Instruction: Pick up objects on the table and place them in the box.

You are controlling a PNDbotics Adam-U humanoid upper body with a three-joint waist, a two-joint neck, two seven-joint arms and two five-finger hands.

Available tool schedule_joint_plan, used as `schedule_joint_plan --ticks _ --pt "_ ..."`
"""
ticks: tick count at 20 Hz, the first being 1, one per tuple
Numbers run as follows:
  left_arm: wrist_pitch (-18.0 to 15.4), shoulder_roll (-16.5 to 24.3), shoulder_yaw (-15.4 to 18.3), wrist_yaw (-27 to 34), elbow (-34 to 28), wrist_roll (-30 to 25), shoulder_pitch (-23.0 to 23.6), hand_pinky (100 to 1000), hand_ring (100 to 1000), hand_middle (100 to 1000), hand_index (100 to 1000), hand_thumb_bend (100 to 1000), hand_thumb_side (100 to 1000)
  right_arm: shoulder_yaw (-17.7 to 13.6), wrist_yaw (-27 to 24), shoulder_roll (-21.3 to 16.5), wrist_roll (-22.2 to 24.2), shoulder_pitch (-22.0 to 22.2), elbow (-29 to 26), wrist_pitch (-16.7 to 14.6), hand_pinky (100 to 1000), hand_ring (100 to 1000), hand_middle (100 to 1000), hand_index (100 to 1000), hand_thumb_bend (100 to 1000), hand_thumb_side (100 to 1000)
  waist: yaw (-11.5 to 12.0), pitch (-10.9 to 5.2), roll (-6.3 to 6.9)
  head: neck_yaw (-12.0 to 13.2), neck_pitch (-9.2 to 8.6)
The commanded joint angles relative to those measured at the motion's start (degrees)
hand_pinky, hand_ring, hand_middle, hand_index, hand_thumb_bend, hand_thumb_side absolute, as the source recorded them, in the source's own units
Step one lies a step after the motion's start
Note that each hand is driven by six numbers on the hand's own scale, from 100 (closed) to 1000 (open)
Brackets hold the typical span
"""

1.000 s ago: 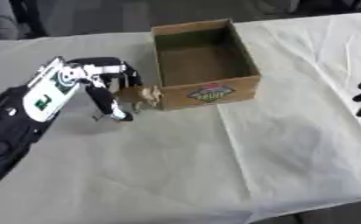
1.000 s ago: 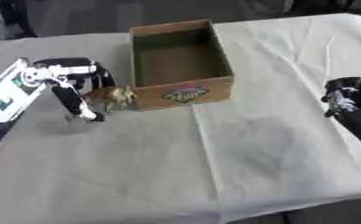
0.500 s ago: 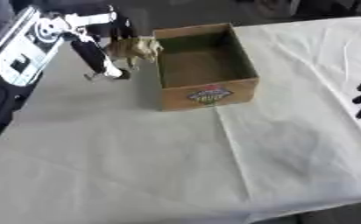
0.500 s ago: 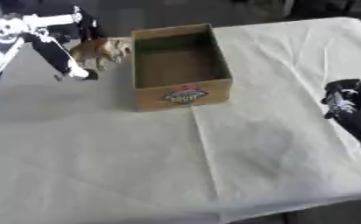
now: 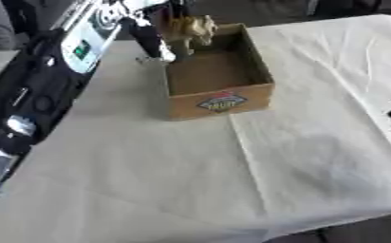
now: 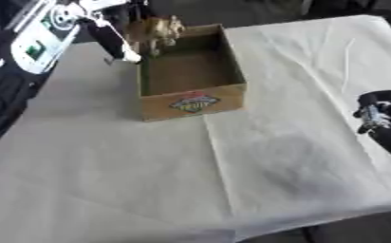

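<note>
My left hand (image 5: 153,21) sits at the far-left corner of the cardboard box (image 5: 218,76), its fingers curled round a small tan animal figure (image 5: 189,28), which I hold above the box's far-left rim, partly over the open interior and clear of the box floor. The figure is upright, its legs pointing down toward the rim. My left arm (image 5: 45,80), black with a white panel bearing a green mark, runs down from the hand along the left of the box. The box stands open-topped on the table (image 5: 149,175), which is covered with a pale creased cloth; the wall of the box nearest me carries a coloured label (image 5: 221,101), and the inside of the box shows only bare brown floor where it is visible. My right hand (image 6: 380,116) rests well to the right of the box, near the table's right edge, its dark fingers relaxed and holding nothing.
</note>
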Motion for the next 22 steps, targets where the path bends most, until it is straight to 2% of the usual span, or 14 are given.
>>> schedule_joint_plan --ticks 1,4,6,9,10,12,14,17,19,22 --pt "-1.7 -2.7 2.7 -9.4 4.0 3.3 -1.3 170 270 232 412 522 100 0.1 0.0 -0.7 0.6 -1.1 -0.6 0.0 376 555 589 629 100 374 -0.6 -0.41 -0.27 0.6 -0.84" --pt "-3.6 -4.8 5.0 -17.6 7.6 7.9 -0.8 194 283 246 413 539 100 0.4 -0.1 -0.5 0.9 -1.7 -0.7 0.0 376 555 589 629 100 374 -2.0 0.04 -0.08 1.0 -1.44" --pt "-3.3 -5.5 6.0 -21.3 9.0 11.2 -0.6 211 293 256 416 545 100 0.4 -0.1 -0.3 1.0 -1.9 -0.7 0.0 376 555 589 629 100 375 -3.0 0.33 0.06 1.1 -1.79" --pt "-2.0 -6.5 6.7 -25.0 10.9 15.0 -0.2 307 368 337 493 588 100 0.5 -0.1 -0.2 1.1 -2.0 -0.7 0.0 376 555 589 628 100 375 -3.8 0.67 0.08 1.3 -2.02" --pt "-1.9 -6.8 6.8 -25.6 11.6 15.4 0.0 321 378 349 503 592 100 0.5 -0.1 -0.2 1.2 -2.0 -0.7 0.0 376 555 589 628 100 375 -3.9 0.72 0.07 1.3 -2.00" --pt "-2.4 -7.3 6.6 -25.8 12.7 14.5 0.4 450 480 469 619 641 100 0.5 -0.1 -0.1 1.1 -2.1 -0.7 0.0 376 555 589 628 100 375 -3.8 0.77 0.05 1.2 -1.94" --pt "-3.4 -7.4 6.4 -25.3 13.2 12.2 0.8 508 533 531 678 727 100 0.4 -0.1 -0.1 1.2 -2.0 -0.7 0.0 376 555 589 627 100 375 -3.6 0.74 0.03 1.1 -1.86" --pt "-4.6 -7.1 6.1 -24.4 12.4 10.5 1.1 624 646 658 752 879 291 0.3 -0.1 -0.1 1.1 -1.9 -0.6 0.0 376 555 588 626 100 375 -3.2 0.64 -0.04 1.0 -1.72" --pt "-4.8 -6.8 5.9 -23.8 11.4 10.6 1.3 712 726 742 796 931 418 0.3 0.0 -0.1 1.1 -1.8 -0.6 0.0 376 555 588 626 100 374 -2.8 0.50 -0.12 0.9 -1.58" --pt "-4.5 -6.5 6.0 -22.0 9.4 12.8 1.6 752 763 783 817 959 473 0.1 0.0 -0.1 1.0 -1.6 -0.5 0.0 376 555 588 625 100 374 -1.9 0.22 -0.25 0.6 -1.41"
